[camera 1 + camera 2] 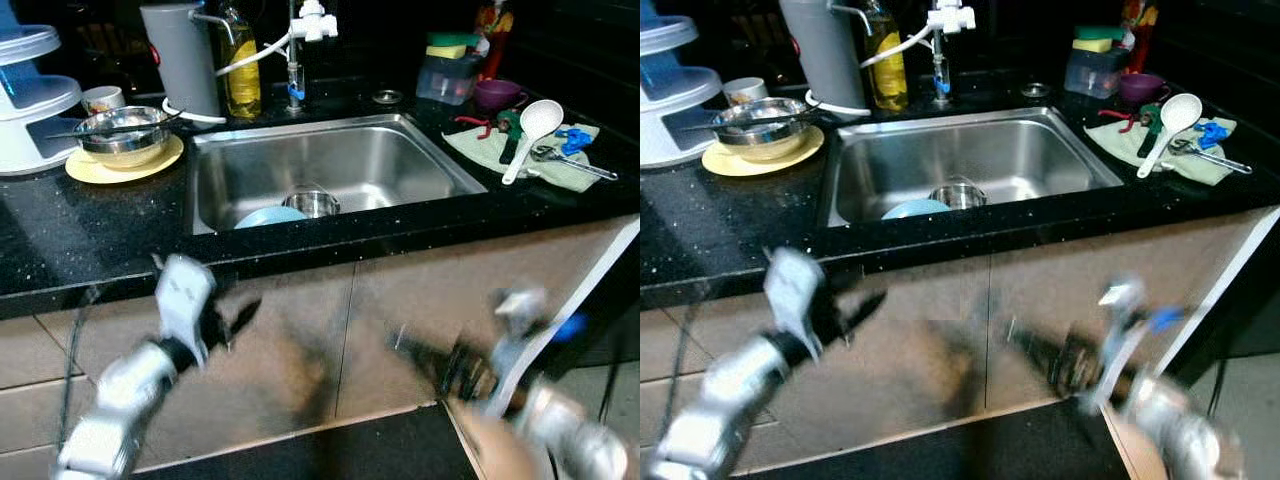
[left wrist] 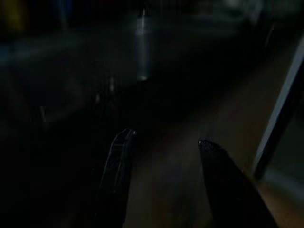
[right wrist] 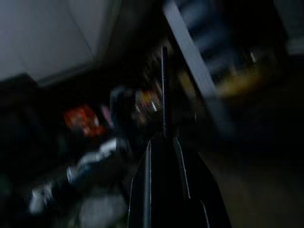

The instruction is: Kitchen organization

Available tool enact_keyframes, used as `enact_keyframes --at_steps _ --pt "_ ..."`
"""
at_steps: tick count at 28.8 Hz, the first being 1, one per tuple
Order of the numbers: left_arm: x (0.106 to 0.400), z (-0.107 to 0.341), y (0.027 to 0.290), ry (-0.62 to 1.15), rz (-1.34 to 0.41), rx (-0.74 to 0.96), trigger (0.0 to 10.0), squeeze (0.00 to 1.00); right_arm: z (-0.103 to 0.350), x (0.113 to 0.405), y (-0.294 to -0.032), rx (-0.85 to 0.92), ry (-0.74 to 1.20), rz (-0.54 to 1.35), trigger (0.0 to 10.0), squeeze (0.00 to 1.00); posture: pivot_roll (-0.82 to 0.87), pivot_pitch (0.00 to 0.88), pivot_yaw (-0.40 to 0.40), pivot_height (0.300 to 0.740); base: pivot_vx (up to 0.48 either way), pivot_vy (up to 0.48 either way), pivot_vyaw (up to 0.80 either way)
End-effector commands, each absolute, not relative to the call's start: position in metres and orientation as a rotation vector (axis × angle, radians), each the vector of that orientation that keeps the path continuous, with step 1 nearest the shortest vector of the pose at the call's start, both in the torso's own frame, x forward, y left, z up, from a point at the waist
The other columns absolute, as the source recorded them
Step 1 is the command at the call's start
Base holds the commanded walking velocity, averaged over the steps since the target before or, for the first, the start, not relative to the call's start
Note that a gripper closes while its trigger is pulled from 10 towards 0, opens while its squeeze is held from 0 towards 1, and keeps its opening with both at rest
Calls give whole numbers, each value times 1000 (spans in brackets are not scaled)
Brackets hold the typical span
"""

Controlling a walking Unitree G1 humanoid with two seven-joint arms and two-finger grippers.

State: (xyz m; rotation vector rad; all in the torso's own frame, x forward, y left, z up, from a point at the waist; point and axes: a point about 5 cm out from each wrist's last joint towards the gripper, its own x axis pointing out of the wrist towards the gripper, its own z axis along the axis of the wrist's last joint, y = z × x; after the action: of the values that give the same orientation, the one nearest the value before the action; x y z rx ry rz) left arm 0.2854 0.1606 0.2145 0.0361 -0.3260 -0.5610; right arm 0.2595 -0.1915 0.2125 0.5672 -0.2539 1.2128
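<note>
Both arms are held out in front of the counter, a little above its top, and both are blurred.

The left gripper point(image 1: 235, 318) sits at about 7 o'clock in the head view; its wrist camera shows the two fingers spread, so the jaws are open and empty. The right gripper point(image 1: 420, 352) sits at 5 o'clock, and its wrist view shows the fingers pressed together, holding a thin black stick.

The main risk, as I judge it, is letting either arm sink below the counter top as it reaches forward: it would strike the counter's overhanging front lip.

The things to tidy lie farther ahead:
- bowl point(image 1: 122, 132) on a yellow plate point(image 1: 95, 168), 10 o'clock
- dishes in the sink point(image 1: 330, 165), centre
- white spoon point(image 1: 532, 130) and tools on a cloth point(image 1: 485, 150), 2 o'clock

Open room is scarce. Bare counter lies at 9 o'clock, between plate and front edge; the cloth hangs close to the right edge.
</note>
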Motion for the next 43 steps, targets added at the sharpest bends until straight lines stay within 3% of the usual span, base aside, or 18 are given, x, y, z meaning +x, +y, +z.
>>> enact_keyframes --at_steps 1,5,7,9,12,14,19,21,25,30,43 --pt "284 210 164 -274 -572 8 10000 0 211 258 -191 625 -254 1193 10000 0 -64 104 4 740 0 0 0" --pt "295 226 169 -304 -486 -20 10000 0 231 272 -185 632 -353 1092 10000 0 -61 99 4 740 0 0 0" --pt "307 231 170 -258 -420 0 10000 0 241 297 -180 583 -343 889 10000 0 -62 97 6 740 0 0 0" --pt "319 236 171 -222 -334 90 10000 0 240 330 -186 487 -251 539 10000 0 -65 92 7 740 0 0 0" --pt "326 242 174 -203 -269 129 10000 0 248 342 -191 509 -256 391 10000 0 -62 87 4 740 0 0 0" --pt "334 248 179 -194 -190 115 10000 0 264 344 -186 557 -320 370 10000 0 -64 87 5 740 0 0 0" --pt "342 257 182 -213 -119 132 10000 0 280 346 -171 480 -362 376 10000 0 -68 85 5 740 0 0 0" --pt "347 257 174 -196 -122 198 10000 0 285 350 -152 276 -367 401 10000 0 -70 90 6 740 0 0 0" --pt "348 258 167 -200 -137 216 10000 0 287 350 -141 180 -377 414 10000 0 -69 91 4 740 0 0 0" --pt "348 257 166 -203 -149 153 10000 0 288 349 -135 63 -358 440 10000 0 -72 93 4 740 0 0 0" --pt "348 258 168 -211 -147 109 10000 0 285 348 -133 6 -354 436 10000 0 -74 97 7 740 187 0 0"
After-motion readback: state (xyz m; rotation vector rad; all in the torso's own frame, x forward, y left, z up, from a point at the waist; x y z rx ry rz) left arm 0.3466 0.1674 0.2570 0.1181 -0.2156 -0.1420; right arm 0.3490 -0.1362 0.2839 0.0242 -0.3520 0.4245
